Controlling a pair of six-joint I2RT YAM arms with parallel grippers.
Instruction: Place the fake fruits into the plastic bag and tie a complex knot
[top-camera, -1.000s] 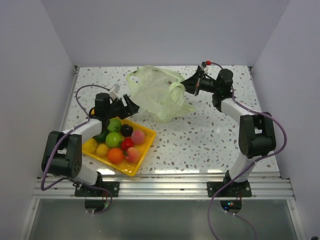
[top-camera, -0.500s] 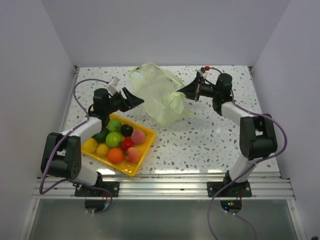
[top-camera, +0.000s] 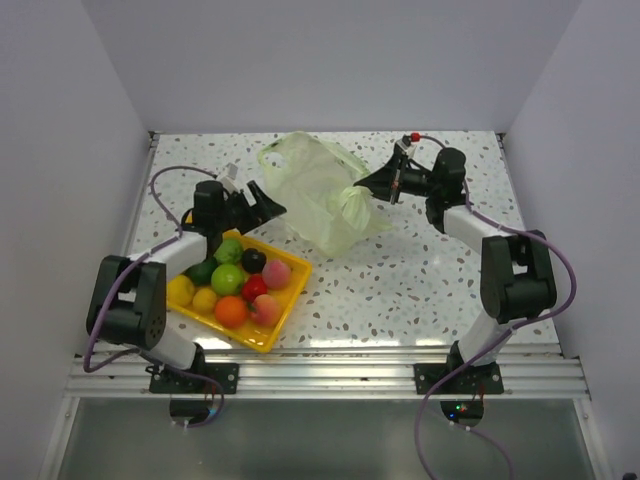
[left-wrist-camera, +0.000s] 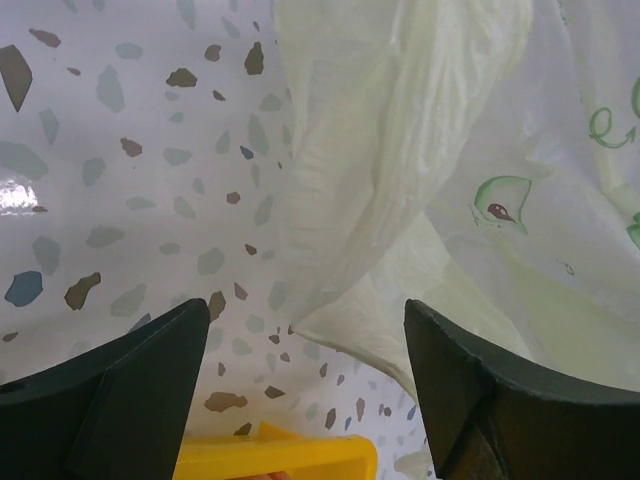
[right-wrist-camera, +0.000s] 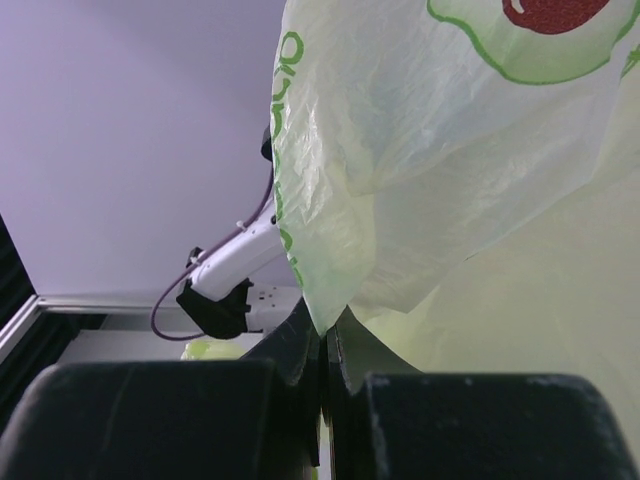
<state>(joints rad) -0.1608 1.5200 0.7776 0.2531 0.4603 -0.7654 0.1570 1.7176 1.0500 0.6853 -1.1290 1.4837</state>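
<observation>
1. All the fake fruits (top-camera: 240, 278) we can see lie in the yellow tray (top-camera: 272, 338) at 8 o'clock on the table (top-camera: 420, 270). None is in the plastic bag (top-camera: 315, 190), which sits crumpled toward 12 o'clock.
2. We judge the step in hand to be opening the bag's mouth, ahead of any loading.
3. Our right gripper (top-camera: 368, 186) pinches a fold at the bag's 3 o'clock side, jaws pressed together on the film.
4. Our left gripper (top-camera: 272, 204) is spread just beside the bag's 8 o'clock edge, gripping nothing.
5. Next, we reckon, the left must close on that edge, and then both must draw apart.
</observation>
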